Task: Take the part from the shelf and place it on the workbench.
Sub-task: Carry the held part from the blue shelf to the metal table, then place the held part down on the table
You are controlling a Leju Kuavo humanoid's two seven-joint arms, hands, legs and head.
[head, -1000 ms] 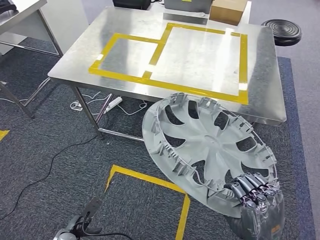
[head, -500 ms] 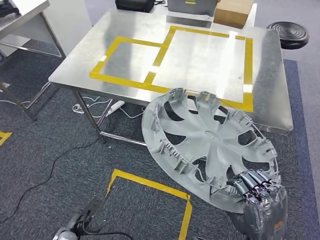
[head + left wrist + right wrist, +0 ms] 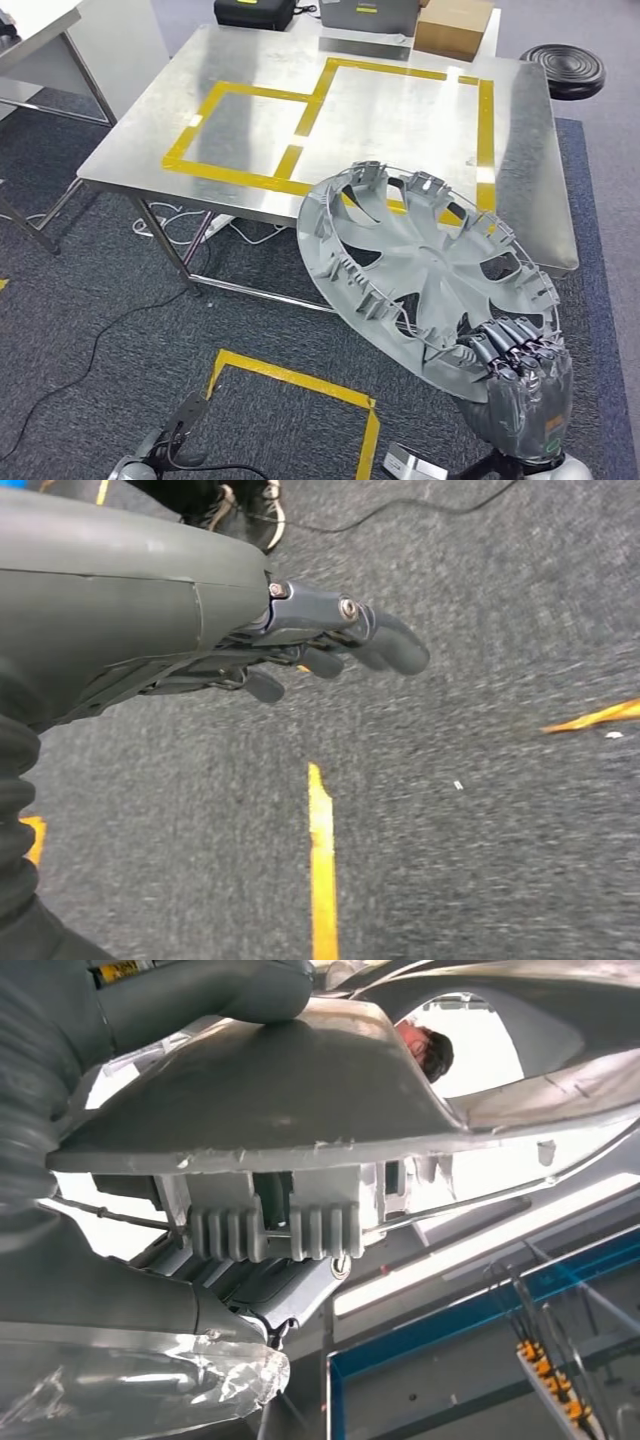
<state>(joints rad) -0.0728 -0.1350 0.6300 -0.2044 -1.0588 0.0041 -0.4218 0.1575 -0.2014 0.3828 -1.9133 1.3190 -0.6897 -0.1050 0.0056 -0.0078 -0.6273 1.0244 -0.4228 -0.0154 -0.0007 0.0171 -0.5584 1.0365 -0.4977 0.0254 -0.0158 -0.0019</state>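
One grey hubcap (image 3: 423, 270), gripped at its near rim by right hand (image 3: 524, 385), fingers curled over the edge and clamped on it. Tilted, ribbed inner side facing up, far rim overlapping the near edge of the steel workbench (image 3: 521, 130) in the head view, near rim out over the grey carpet (image 3: 90, 330). Not resting flat on the workbench; whether the far rim touches the top cannot be told. From the right wrist view, same hubcap (image 3: 302, 1100) close against the camera, clips along its rim showing, right hand (image 3: 151, 1310) wrapped partly in clear film below it.

Two yellow tape rectangles (image 3: 332, 120) marked on the workbench top, a smaller one and a larger one side by side, sharing one edge. Hubcap's far rim crossing the near tape line of the larger one. At the far edge of the workbench: black case (image 3: 249, 12), grey box (image 3: 368, 20), cardboard box (image 3: 453, 25). Beside the workbench's far right corner, black round stool (image 3: 567, 68). Under the workbench, white power strip (image 3: 219, 222) with cables on the carpet. Nearer than the workbench, yellow tape corner (image 3: 302, 385) on the carpet.

Left hand (image 3: 332, 650) hanging over the carpet, fingers close together and loosely curled, holding nothing.
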